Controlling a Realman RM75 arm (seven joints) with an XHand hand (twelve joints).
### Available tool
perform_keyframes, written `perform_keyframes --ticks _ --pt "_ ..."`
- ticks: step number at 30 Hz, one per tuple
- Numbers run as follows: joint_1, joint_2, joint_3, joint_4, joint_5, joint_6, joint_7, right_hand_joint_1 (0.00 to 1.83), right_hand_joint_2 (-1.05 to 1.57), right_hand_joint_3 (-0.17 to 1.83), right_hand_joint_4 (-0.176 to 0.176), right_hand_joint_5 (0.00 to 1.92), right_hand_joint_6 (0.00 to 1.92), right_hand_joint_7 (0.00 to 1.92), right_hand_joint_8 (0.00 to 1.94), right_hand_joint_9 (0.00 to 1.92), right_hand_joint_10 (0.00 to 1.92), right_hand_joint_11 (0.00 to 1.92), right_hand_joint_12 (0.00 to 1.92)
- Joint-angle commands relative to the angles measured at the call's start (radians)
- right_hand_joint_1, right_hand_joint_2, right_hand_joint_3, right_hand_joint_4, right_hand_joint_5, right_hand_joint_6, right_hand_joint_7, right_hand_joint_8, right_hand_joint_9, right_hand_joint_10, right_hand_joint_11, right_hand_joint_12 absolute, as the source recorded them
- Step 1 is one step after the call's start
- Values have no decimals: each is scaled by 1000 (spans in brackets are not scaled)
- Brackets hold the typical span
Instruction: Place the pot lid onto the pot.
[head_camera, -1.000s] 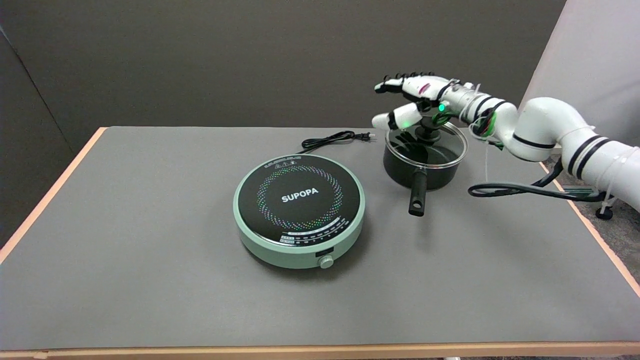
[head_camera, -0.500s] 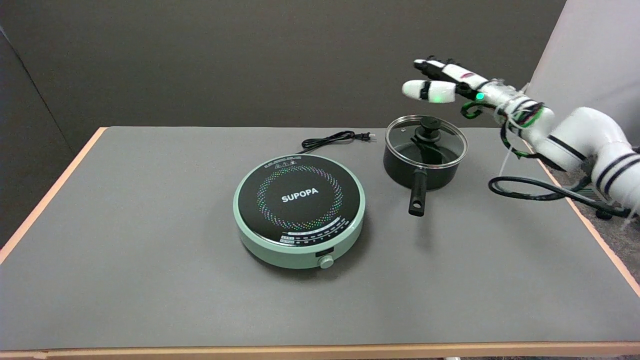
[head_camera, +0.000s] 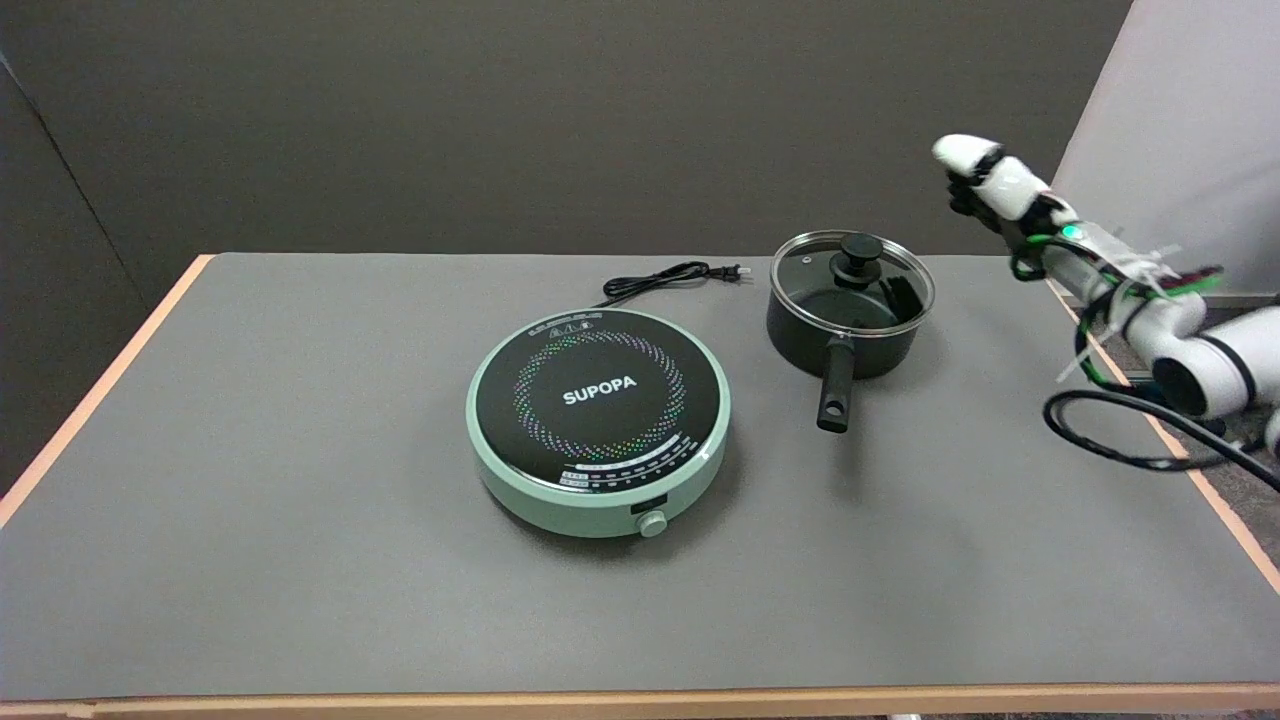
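We note the lid (head_camera: 852, 272) seated on the pot (head_camera: 845, 345), right of the cooker (head_camera: 598, 420); the right hand (head_camera: 1005, 195) hangs right of the pot, its fingers (head_camera: 962, 150) loosely extended, empty.

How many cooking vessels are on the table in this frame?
1: a black pot with its glass lid on, right of the green induction cooker, handle pointing toward the near edge. Nothing on the table could hide another.

The right hand (head_camera: 1000, 195) shows edge-on, perhaps empty, its arm cut by the right edge.
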Motion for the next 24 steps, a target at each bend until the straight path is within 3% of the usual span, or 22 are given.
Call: perform_keyframes --ticks 1,12,24 --pt "-427 20 264 0 535 -206 146 40 495 943 65 53 102 76 92 82 146 73 329" --pt "-556 4 262 -46 531 -345 405 -1 534 963 54 66 139 80 132 83 154 69 293" --pt "-650 -4 264 -81 432 -501 536 -1 564 967 41 83 124 100 144 92 161 82 287"
